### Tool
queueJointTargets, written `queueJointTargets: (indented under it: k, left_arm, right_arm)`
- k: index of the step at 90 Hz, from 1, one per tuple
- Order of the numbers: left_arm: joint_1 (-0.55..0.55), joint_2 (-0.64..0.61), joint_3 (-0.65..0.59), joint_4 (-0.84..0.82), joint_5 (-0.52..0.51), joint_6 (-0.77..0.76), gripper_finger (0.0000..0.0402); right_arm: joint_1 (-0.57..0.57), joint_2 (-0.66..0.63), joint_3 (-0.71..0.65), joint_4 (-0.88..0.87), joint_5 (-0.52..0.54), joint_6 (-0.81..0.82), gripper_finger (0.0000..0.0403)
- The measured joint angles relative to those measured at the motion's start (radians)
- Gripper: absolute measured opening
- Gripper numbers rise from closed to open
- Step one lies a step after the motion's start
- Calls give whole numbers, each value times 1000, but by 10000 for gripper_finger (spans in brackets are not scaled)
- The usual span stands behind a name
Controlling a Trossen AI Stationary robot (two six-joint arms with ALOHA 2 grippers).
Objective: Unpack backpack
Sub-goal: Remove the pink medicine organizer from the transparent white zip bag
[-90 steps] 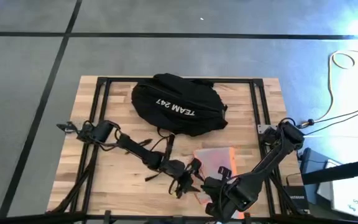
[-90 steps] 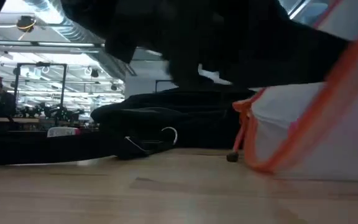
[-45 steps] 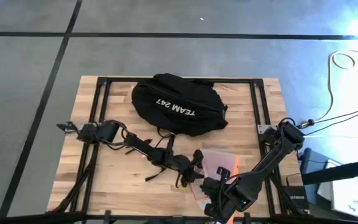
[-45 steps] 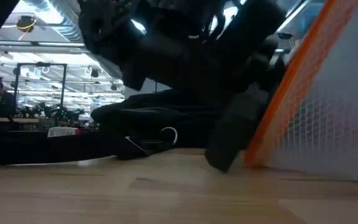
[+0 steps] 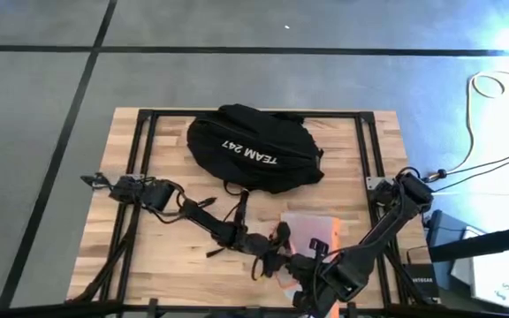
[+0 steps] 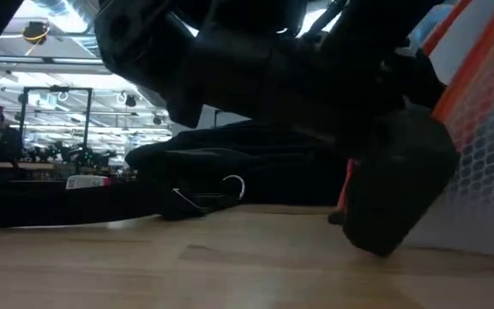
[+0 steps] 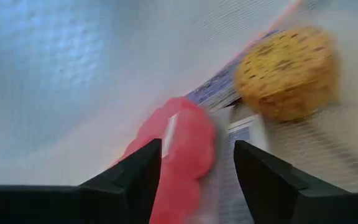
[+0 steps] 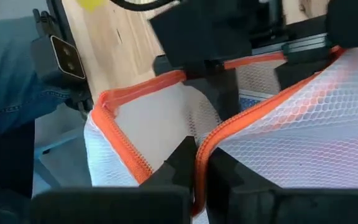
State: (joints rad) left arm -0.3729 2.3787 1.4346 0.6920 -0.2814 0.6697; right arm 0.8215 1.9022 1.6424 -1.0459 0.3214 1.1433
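The black backpack [image 5: 253, 148] with white lettering lies on its side at the table's far middle. A white mesh pouch [image 5: 312, 231] with an orange zipper sits near the table's front edge. My left gripper [image 7: 197, 146] is open and reaches into the pouch's mouth. Its fingers stand on either side of a red thing [image 7: 182, 158], and a yellow dotted ball [image 7: 288, 71] lies beside it. My right gripper [image 8: 202, 155] is shut on the pouch's orange edge, just near of the left gripper [image 8: 219, 81]. My left gripper stands around the red thing inside the pouch; whether its fingers touch it, I cannot tell. My right gripper pinches the pouch's orange zipper edge [image 8: 225, 134] between its two fingers at the open mouth. The edge is raised and the mouth stands open, with the mesh spreading away below it.
A black strap with a metal ring [image 6: 230, 187] trails from the backpack onto the wood. Black frame rails [image 5: 140, 168] run along the table's sides. Bare wood [image 5: 148, 256] lies at the near left. Cables [image 5: 484, 124] lie on the floor to the right.
My left gripper has moved toward the table's right and near edge, from beside the pouch into its open mouth. My right gripper has kept hold of the orange edge, and the pouch's mouth has risen and tipped up from the table.
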Motion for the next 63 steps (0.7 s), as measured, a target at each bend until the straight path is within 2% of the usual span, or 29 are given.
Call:
queueJointTargets:
  k: [16, 22, 43, 63]
  left_arm:
    - [-1, 0, 3, 2, -126, -7, 186]
    - [1, 0, 3, 3, -144, -11, 186]
    - [-8, 2, 3, 30, -100, -7, 186]
    - [-30, 3, 2, 54, -69, 55, 186]
  right_arm:
    - [49, 0, 0, -5, 1, 6, 0]
    - [70, 0, 0, -6, 6, 30, 0]
    - [109, 9, 0, -60, 46, 122, 0]
    - [92, 76, 0, -47, 26, 71, 0]
